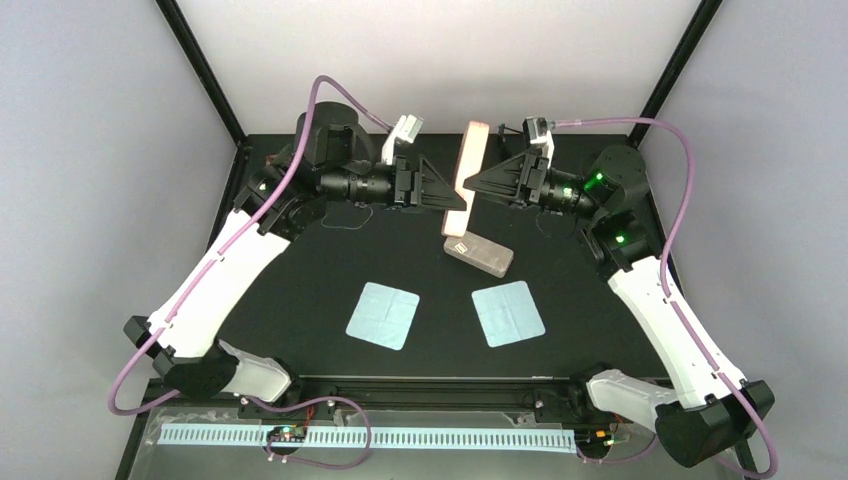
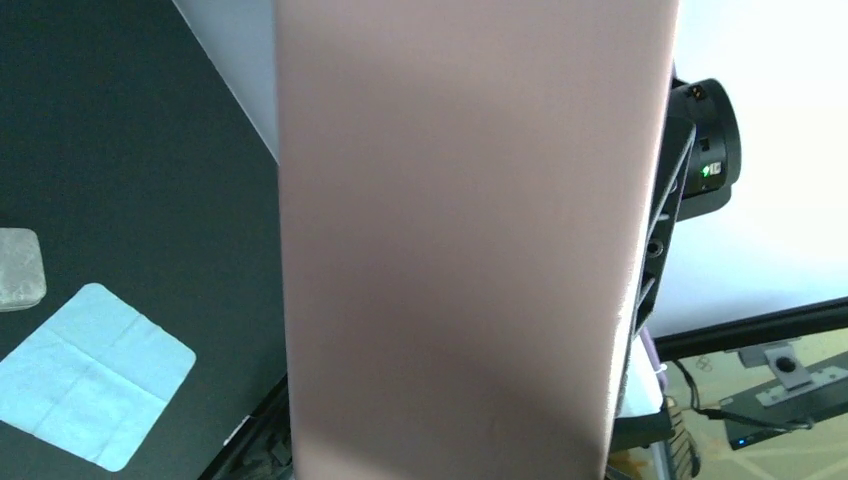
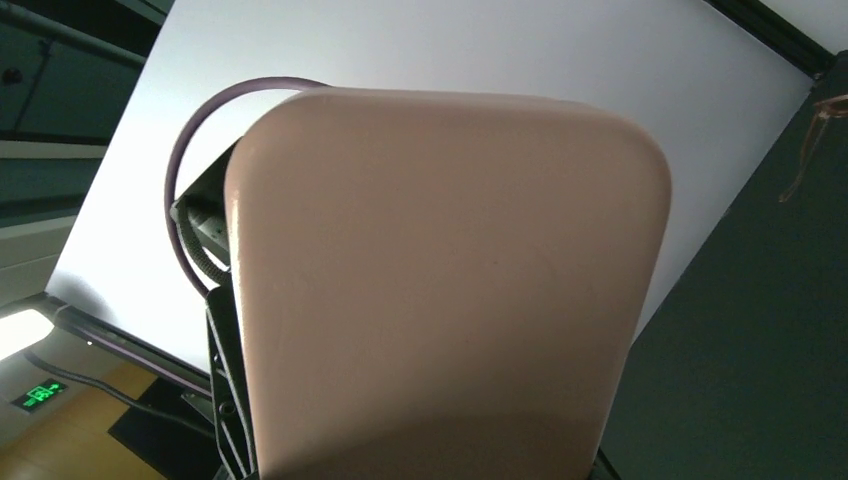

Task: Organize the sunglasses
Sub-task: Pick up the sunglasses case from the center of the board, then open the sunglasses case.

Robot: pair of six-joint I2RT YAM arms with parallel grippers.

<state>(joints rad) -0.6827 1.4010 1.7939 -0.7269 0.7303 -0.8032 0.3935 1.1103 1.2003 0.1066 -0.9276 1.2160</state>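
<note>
You've one pink case, one grey case, two blue cloths, one thin-framed sunglasses. Left gripper and right gripper flank the pink case, their jaws hidden.

Bright, even overhead light; white back wall nearly blown out. Matte black table top carries only faint shadows. Wrist views: smooth pink oblong case too close, soft, lower part shaded. Thin-framed sunglasses dim, blurred at the edge.
</note>
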